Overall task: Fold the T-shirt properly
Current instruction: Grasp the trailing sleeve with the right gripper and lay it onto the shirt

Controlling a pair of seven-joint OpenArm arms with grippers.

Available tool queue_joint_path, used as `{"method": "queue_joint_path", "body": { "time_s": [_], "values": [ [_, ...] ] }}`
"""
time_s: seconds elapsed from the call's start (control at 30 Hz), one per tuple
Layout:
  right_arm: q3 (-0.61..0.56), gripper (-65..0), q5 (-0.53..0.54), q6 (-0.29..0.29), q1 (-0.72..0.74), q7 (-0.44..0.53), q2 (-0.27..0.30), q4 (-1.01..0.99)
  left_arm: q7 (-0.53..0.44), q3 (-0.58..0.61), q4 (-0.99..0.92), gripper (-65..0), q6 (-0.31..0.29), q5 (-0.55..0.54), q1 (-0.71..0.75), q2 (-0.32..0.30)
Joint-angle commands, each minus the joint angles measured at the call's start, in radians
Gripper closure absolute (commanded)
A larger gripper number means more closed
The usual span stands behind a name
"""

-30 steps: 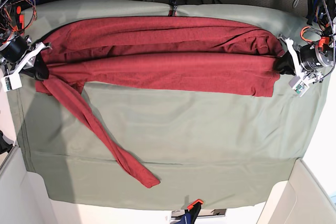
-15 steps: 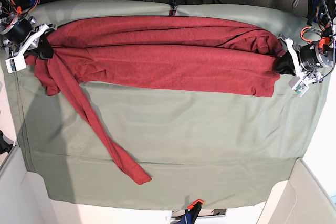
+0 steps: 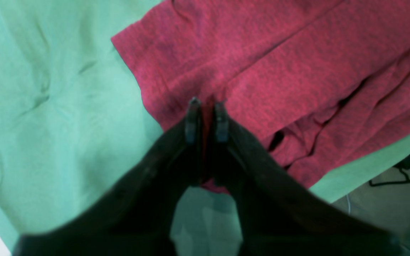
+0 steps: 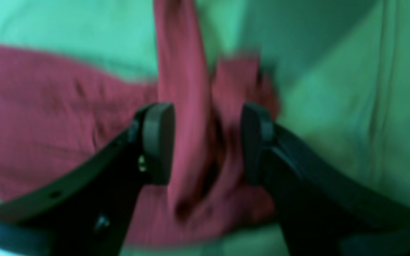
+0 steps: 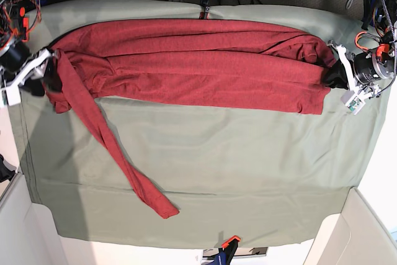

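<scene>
- No container in view; only the pale green cloth sheet [image 5: 217,153] as bearing surface, with the large dark red long-sleeved knit T-shirt [image 5: 198,60] lying on it.
- Spread as a long folded band along the sheet's far half, close to its far edge.
- One sleeve [image 5: 118,153] trailing diagonally from the band's end toward the sheet's near edge, cuff stopping short of that edge.
- Near half of the sheet otherwise bare green, lightly creased.
- Left gripper [image 3: 206,117] at one end of the band, near the sheet's side edge; black jaws almost together, a thin fold of red fabric pinched between them.
- Right gripper [image 4: 206,142] at the opposite end of the band, jaws spread apart, bunched red fabric lying loose between the pads [image 4: 158,142], not squeezed; wrist view blurred.
- Beyond the sheet's far edge, cables and dark equipment; beyond the near edge, an orange-tipped clamp [image 5: 229,243].
</scene>
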Motion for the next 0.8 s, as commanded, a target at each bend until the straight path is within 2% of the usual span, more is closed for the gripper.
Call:
{"method": "queue_joint_path", "body": {
  "time_s": [0.0, 0.1, 0.17, 0.2, 0.37, 0.57, 0.77],
  "values": [
    [0.005, -30.2, 0.012, 0.003, 0.033, 0.025, 0.013, 0.019, -0.011, -0.012, 0.012, -9.4, -0.001, -0.009, -0.01, -0.025],
    [-0.005, -30.2, -0.006, 0.003, 0.105, 0.032, 0.014, 0.016, -0.017, -0.012, 0.012, -22.3, -0.001, -0.009, -0.01, -0.025],
    [-0.031, -30.2, -0.041, -0.017, 0.157, 0.056, 0.014, -0.003, -0.027, -0.012, 0.012, -31.8, -0.001, -0.005, -0.01, -0.024],
    [-0.05, -30.2, -0.06, -0.031, 0.185, 0.069, 0.014, -0.021, -0.031, -0.012, 0.012, -33.8, -0.001, -0.005, -0.01, -0.024],
    [-0.19, -30.2, -0.19, -0.085, 0.341, 0.144, -0.003, -0.182, -0.031, -0.012, 0.012, -34.0, -0.001, -0.005, -0.01, -0.024],
    [-0.355, -30.2, -0.361, -0.144, 0.536, 0.203, -0.096, -0.46, -0.031, -0.012, 0.012, -34.0, -0.001, -0.006, -0.01, -0.012],
    [-0.475, -30.2, -0.462, -0.207, 0.631, 0.232, -0.163, -0.679, -0.03, -0.012, 0.011, -34.0, -0.001, -0.006, -0.01, 0.034]
  ]
}}
